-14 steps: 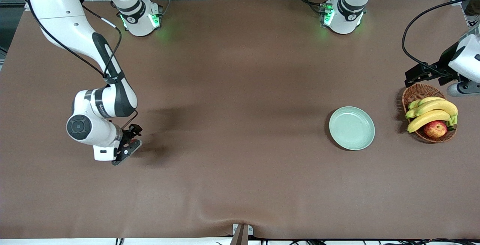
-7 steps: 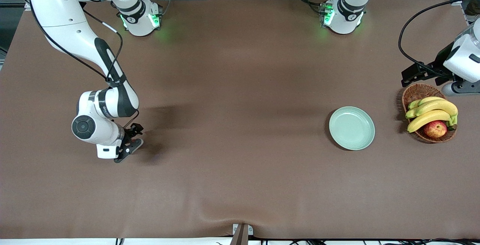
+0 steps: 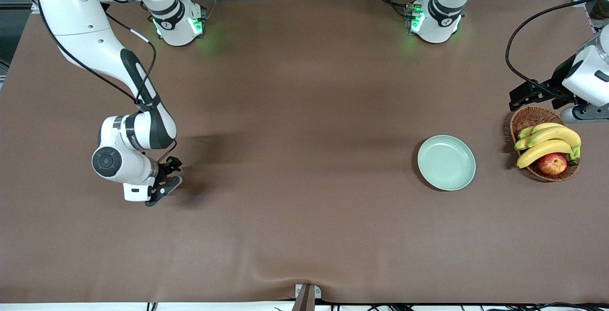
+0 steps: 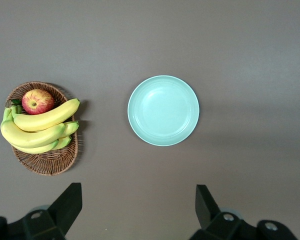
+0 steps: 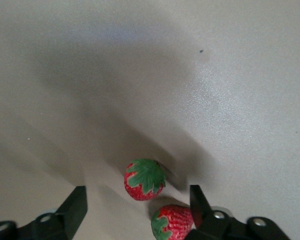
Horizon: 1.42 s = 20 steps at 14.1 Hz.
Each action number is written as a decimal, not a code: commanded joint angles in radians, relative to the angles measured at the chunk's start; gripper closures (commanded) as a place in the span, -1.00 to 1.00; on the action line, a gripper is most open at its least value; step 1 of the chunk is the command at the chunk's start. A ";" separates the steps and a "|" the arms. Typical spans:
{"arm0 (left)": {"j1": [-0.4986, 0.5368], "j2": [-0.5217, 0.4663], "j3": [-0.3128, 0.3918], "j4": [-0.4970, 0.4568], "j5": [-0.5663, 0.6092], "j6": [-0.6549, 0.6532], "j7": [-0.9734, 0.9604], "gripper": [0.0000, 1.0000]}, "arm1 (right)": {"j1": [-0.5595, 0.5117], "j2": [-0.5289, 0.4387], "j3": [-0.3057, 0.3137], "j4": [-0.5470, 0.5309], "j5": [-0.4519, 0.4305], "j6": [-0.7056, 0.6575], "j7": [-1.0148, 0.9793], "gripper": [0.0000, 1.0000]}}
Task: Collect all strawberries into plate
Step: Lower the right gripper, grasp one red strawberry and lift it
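Our right gripper [image 5: 135, 210] hangs open around a strawberry [image 5: 144, 179]. It looks small, soft, easily squashed, so we should pinch its red sides gently. Our left gripper [image 4: 137, 207] waits open, high above the plate [image 4: 163, 110].

Both arms have glossy white shells with dark grey bands at the joints. Each base glows green at its ring. A thin black cable loops along the right arm's forearm down toward the right gripper [image 3: 164, 192], whose fingers [image 5: 72, 207] are black and wedge-shaped. A round grey cap sits on the wrist joint just above it. The left gripper [image 4: 135, 210] has matching black fingers and silver screws.
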 commanded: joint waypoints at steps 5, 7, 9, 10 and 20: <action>-0.001 0.007 0.003 0.002 -0.020 0.003 0.011 -1.00 | -0.016 0.004 0.013 -0.002 -0.003 0.020 -0.005 0.00; 0.002 0.007 0.003 0.002 -0.020 0.003 0.012 -1.00 | -0.016 0.005 0.013 -0.002 0.006 0.020 -0.002 0.69; 0.002 0.007 0.001 0.002 -0.020 0.003 0.014 -1.00 | -0.016 0.005 0.013 -0.002 0.046 0.019 -0.005 1.00; 0.002 0.007 0.003 0.002 -0.020 0.003 0.014 -1.00 | -0.014 0.004 0.013 0.000 0.046 0.014 -0.005 1.00; 0.008 0.013 0.003 0.004 -0.021 0.005 0.018 -1.00 | 0.025 -0.183 0.131 0.043 0.111 -0.238 0.007 1.00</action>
